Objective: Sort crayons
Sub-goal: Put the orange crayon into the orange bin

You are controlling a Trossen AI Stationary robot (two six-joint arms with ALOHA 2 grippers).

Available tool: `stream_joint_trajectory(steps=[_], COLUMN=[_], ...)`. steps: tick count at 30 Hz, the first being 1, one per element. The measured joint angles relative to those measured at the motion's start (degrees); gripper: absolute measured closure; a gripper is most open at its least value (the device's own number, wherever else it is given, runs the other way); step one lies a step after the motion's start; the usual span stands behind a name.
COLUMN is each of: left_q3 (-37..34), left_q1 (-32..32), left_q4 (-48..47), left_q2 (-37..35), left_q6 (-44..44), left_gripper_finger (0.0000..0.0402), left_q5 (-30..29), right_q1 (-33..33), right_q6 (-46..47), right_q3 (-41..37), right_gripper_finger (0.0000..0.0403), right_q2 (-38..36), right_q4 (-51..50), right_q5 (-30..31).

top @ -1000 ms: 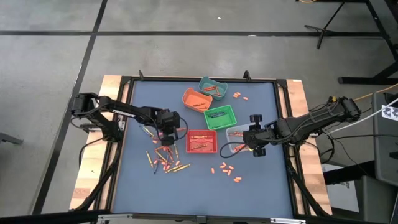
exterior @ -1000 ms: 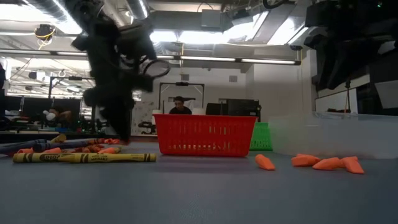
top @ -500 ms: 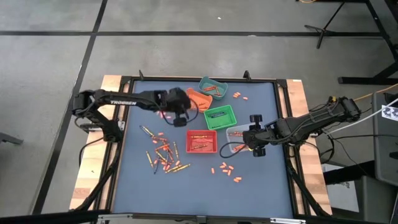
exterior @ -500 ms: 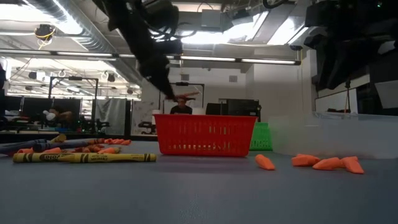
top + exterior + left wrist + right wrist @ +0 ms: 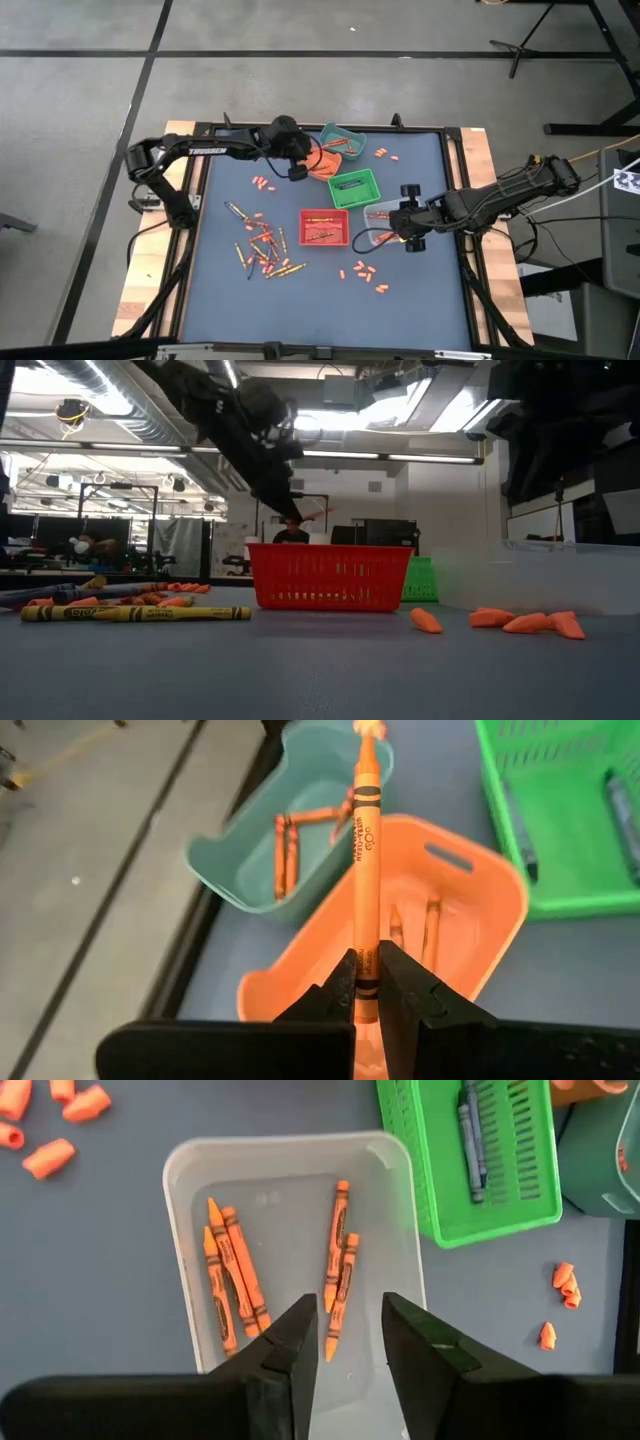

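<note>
My left gripper (image 5: pixel 297 168) is shut on an orange crayon (image 5: pixel 363 850) above the orange bin (image 5: pixel 316 160), which holds a few crayons; in the low view the gripper (image 5: pixel 283 500) hangs high over the red bin (image 5: pixel 330 577). A pile of loose crayons (image 5: pixel 263 252) lies on the blue mat at the near left. My right gripper (image 5: pixel 345 1335) is open and empty above the clear bin (image 5: pixel 290 1260), which holds several orange crayons. My left gripper pinches the orange crayon near its blunt end (image 5: pixel 366 982) between its two fingers. The crayon runs forward along the fingers, its tip (image 5: pixel 367 732) out ahead over the teal bin. It is lifted clear above the orange bin (image 5: pixel 400 920).
A teal bin (image 5: pixel 343 140), green bin (image 5: pixel 353 187) and red bin (image 5: pixel 324 226) stand mid-table. Short orange stubs (image 5: pixel 364 274) lie near the clear bin, at the far right (image 5: pixel 385 153) and at the left (image 5: pixel 263 183).
My left gripper has risen from the crayon pile at the near left with an orange crayon and swung toward the far edge, over the orange bin. The crayon is lifted clear of the mat. My right arm has kept still.
</note>
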Motion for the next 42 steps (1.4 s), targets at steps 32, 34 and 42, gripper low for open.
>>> stream_joint_trajectory(steps=[32,34,42], left_q3=[0.0,0.0,0.0], left_q1=[0.7,0.7,-0.4], left_q4=[-0.3,-0.2,-0.4], left_q2=[5.8,5.8,5.4], left_q6=[-0.1,-0.2,-1.6], left_gripper_finger=[0.0381,0.0363,0.0316], left_q5=[-0.2,-0.7,-2.1], right_q1=[0.0,0.0,0.0], right_q6=[0.0,0.0,0.0], right_q3=[0.0,0.0,0.0], right_gripper_finger=[0.029,0.029,0.029], right_q2=[0.0,0.0,0.0], right_q4=[2.5,2.5,2.5], right_q5=[0.0,0.0,0.0])
